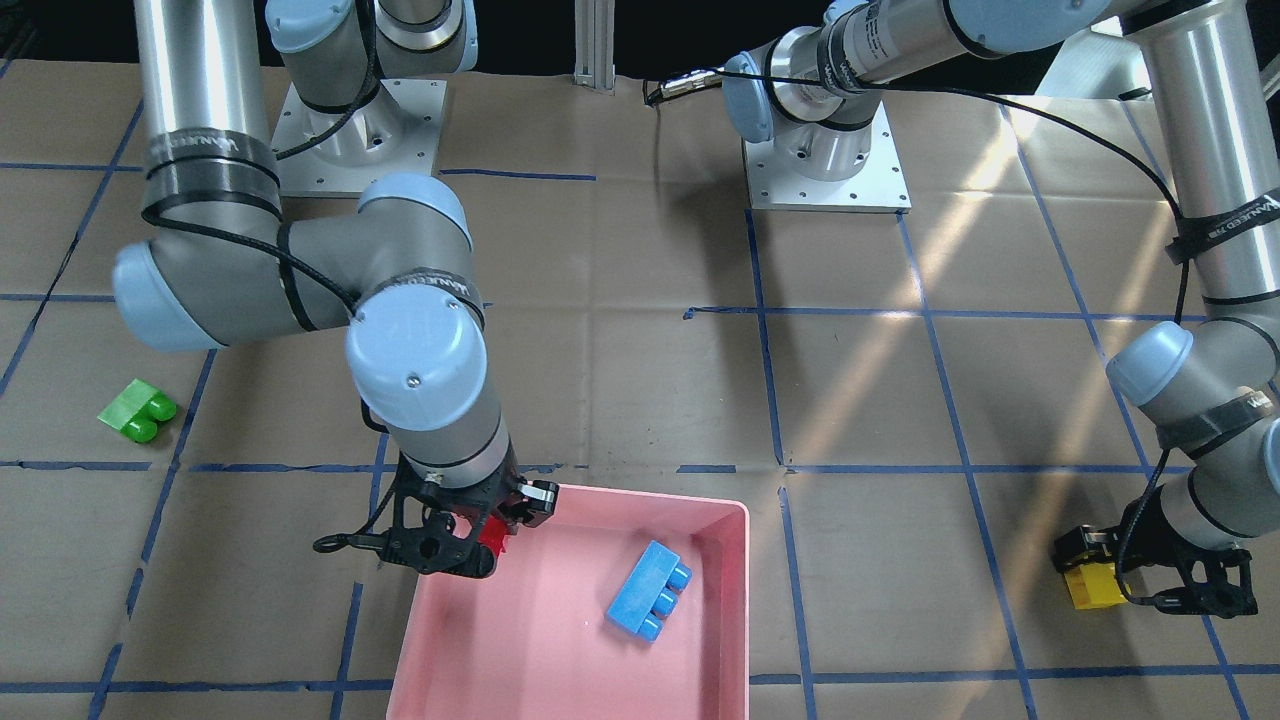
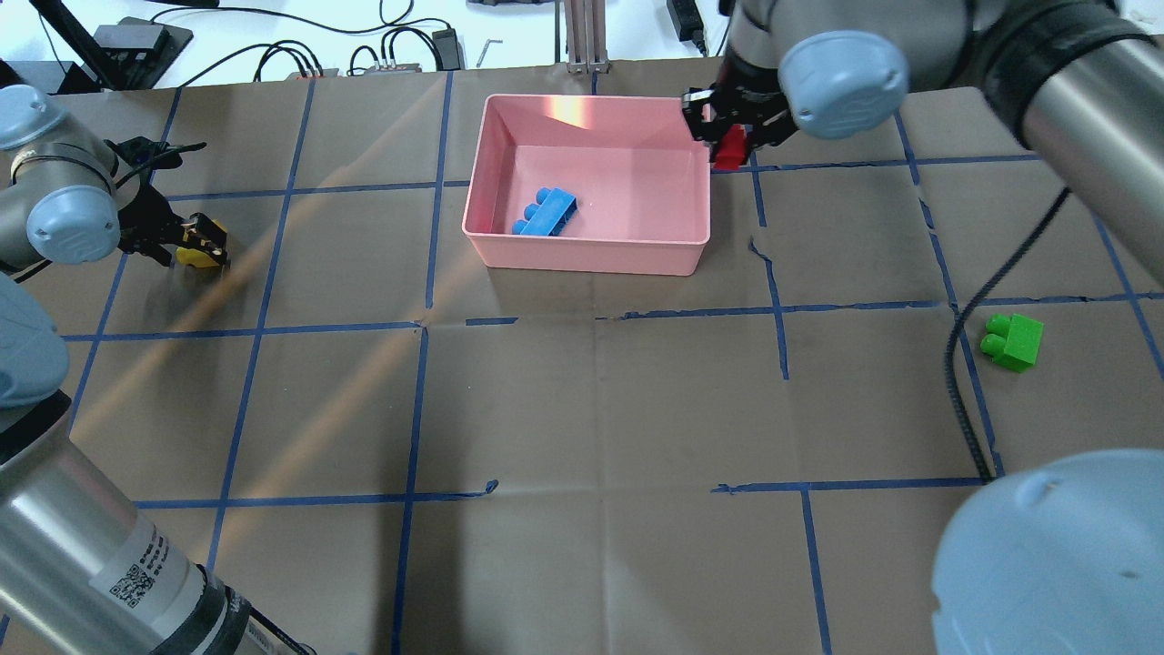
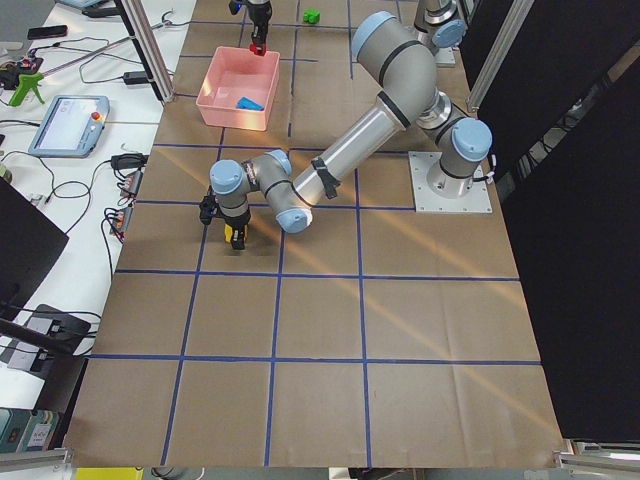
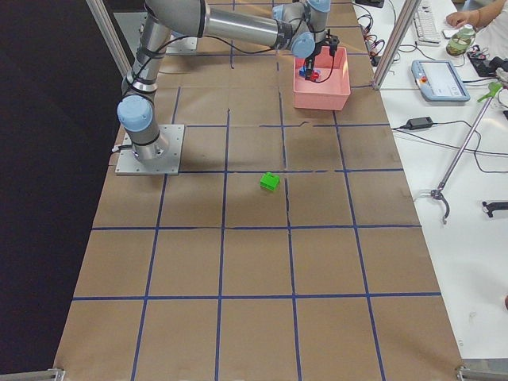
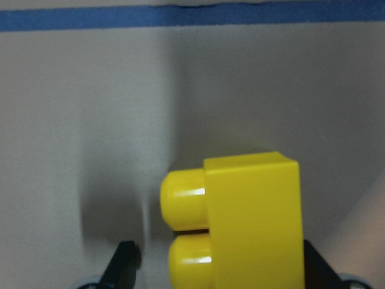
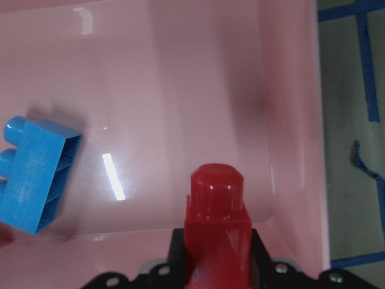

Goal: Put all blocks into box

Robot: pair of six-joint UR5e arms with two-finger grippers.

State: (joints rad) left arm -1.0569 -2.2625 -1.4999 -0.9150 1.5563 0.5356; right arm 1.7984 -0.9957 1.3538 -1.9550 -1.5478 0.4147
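The pink box [image 2: 582, 256] holds the blue three-stud block [image 2: 546, 211], also seen in the front view [image 1: 648, 590]. My right gripper [image 2: 727, 146] is shut on the tiny red block [image 6: 216, 205] and holds it above the box floor, just inside a corner [image 1: 490, 535]. My left gripper [image 2: 195, 247] is closing on the yellow two-stud block [image 5: 240, 223] [image 1: 1092, 585], low over the table far to the left of the box. The green two-stud block [image 2: 1012, 340] lies alone on the table at the right.
The table is brown paper with a blue tape grid [image 2: 418, 409]. Cables and devices [image 2: 391, 55] lie beyond the far edge. The right arm's cable [image 2: 955, 382] hangs close to the green block.
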